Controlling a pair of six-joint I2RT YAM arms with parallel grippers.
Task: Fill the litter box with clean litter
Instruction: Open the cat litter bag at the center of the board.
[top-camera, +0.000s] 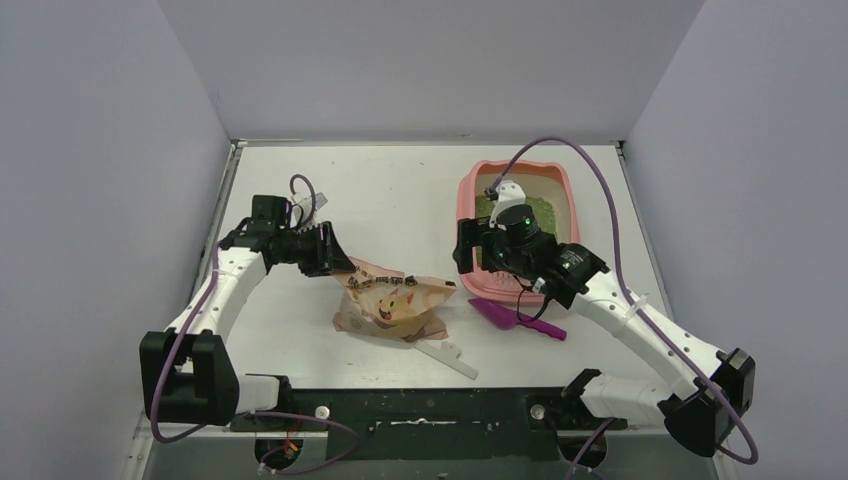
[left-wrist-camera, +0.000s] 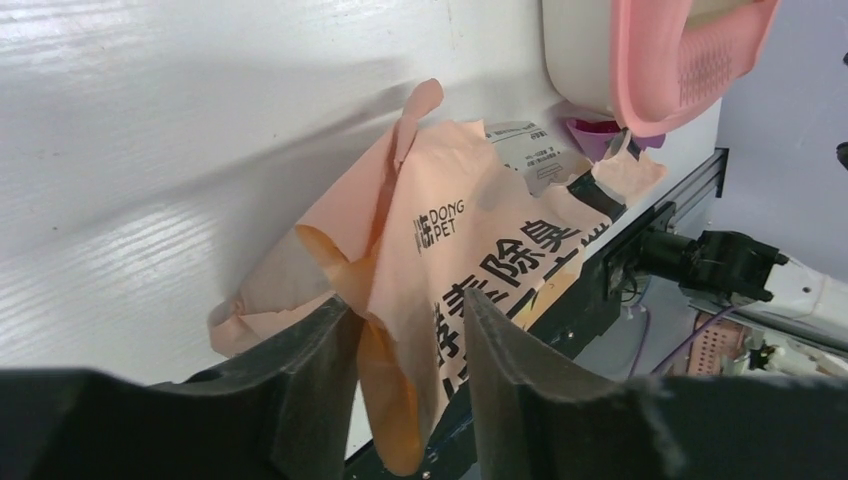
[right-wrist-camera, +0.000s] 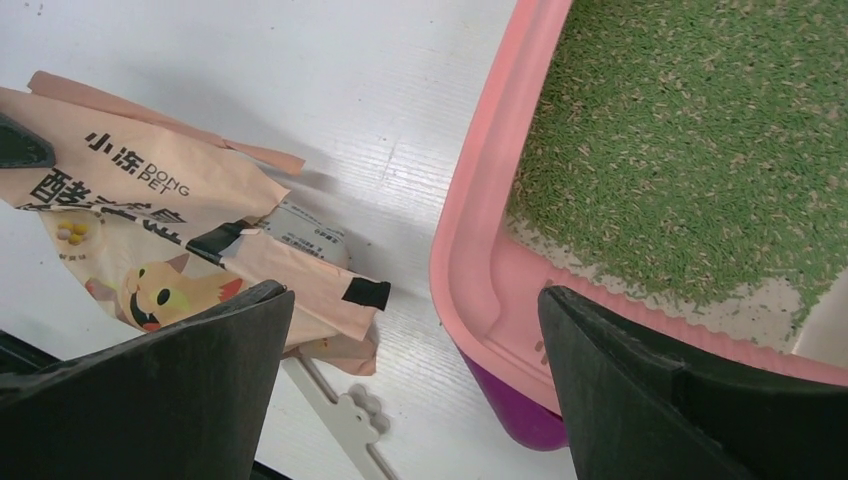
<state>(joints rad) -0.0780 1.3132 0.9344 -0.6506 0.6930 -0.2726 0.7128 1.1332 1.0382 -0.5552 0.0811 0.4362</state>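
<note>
Left gripper (left-wrist-camera: 405, 318) is closing on the crumpled edge of the bag (top-camera: 395, 305), left of the litter box (top-camera: 466, 195). Take a deeper bite before lifting or the paper may tear. Right gripper (right-wrist-camera: 408, 293) is wide open and empty over the box's near-left rim. Litter (right-wrist-camera: 690, 130) is inside the box.

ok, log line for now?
left fingers astride peach paper litter bag, grip unclear | right fingers open above pink rectangular plastic litter box rim | green litter granules inside
</note>
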